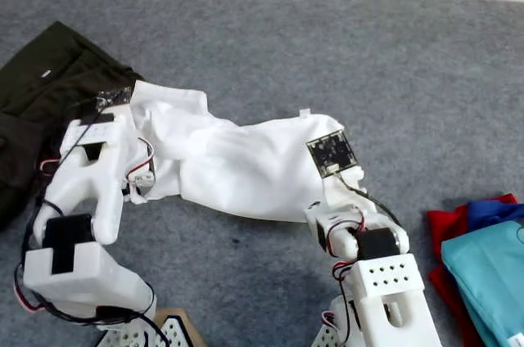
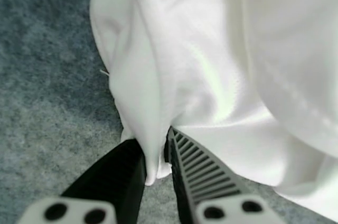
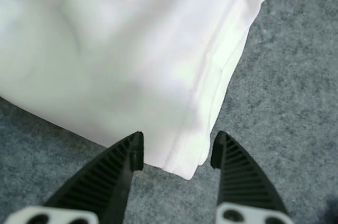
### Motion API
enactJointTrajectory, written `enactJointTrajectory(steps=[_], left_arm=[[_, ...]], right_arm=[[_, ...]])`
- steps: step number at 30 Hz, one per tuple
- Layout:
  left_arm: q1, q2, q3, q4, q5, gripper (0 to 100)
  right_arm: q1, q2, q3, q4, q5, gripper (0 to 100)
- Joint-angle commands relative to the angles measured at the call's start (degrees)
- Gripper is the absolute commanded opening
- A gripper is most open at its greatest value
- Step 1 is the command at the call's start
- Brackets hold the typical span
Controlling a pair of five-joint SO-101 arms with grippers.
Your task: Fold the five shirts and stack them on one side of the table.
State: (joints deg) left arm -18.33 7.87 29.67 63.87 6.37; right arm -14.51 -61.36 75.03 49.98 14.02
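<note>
Left gripper (image 2: 157, 155) clamps the white shirt (image 2: 211, 49), right gripper (image 3: 177, 152) gapes astride its corner; overhead, a dark shirt (image 1: 41, 85) nearby.

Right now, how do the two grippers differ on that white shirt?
The left gripper is shut, pinching a fold of the white shirt; the right gripper is open, fingers astride a hem corner. The left is by the dark shirt, the right at the opposite end. Both face the same shirt.

high: fixed, looks down over carpet (image 1: 368, 44) | left wrist: close above white shirt (image 2: 211, 76) edge | right wrist: close, all share shirt
</note>
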Motion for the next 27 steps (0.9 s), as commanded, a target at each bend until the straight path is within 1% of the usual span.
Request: enactJointTrajectory(steps=[1,3,7,10,15,20,23,27], left_arm=[[-0.5,1.5,-1.8,1.0,0.3,1],[-0.6,1.5,-1.8,1.1,0.3,1],[-2.2,1.5,-1.9,0.8,0.3,1],[-3.1,1.5,-2.1,0.8,0.3,1],[-3.2,1.5,-2.2,0.9,0.2,1],[-3.2,1.5,-2.2,0.9,0.2,1],[-3.2,1.5,-2.2,1.0,0.2,1],[-3.2,1.5,-2.2,1.1,0.2,1]], right_arm=[[2.4,-0.8,-0.5,-0.4,-1.1,21.7],[3.0,-0.8,-0.5,-0.4,-2.5,21.7],[3.0,-0.4,0.3,-0.4,-2.6,21.7],[2.5,-0.4,3.0,-2.0,-2.5,21.7],[-0.7,-0.3,4.4,-3.9,-2.9,21.7],[-0.6,0.1,4.4,-7.1,-3.0,21.7],[0.3,5.3,3.2,-7.7,-3.1,21.7],[0.3,15.8,-2.8,-7.7,-3.1,21.7]])
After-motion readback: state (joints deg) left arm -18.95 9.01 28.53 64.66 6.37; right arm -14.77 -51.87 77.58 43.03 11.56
